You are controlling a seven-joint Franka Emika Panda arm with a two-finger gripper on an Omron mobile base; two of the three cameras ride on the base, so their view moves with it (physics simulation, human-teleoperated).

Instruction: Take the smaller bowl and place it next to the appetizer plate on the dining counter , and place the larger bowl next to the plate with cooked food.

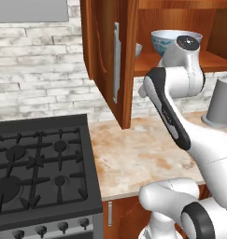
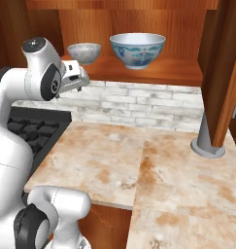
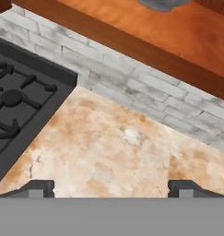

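Claw (image 3: 111,188) — fingers wide apart, holding nothing | smaller bowl (image 2: 84,52) on the cabinet shelf (image 2: 153,70) just behind claw | larger bowl (image 2: 137,49) beside it — farther right

Kitchen, black stove (image 1: 38,172), marbled worktop (image 2: 139,165), wooden cabinet (image 1: 110,56)

Smaller bowl (image 2: 84,52) left of larger bowl (image 2: 137,49) on cabinet shelf (image 2: 163,70); bench (image 2: 139,165) below, stove (image 2: 34,133) at its left.

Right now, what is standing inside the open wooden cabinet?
On its shelf stand the smaller bowl and, beside it, the larger bowl. The bowls' insides can be seen.
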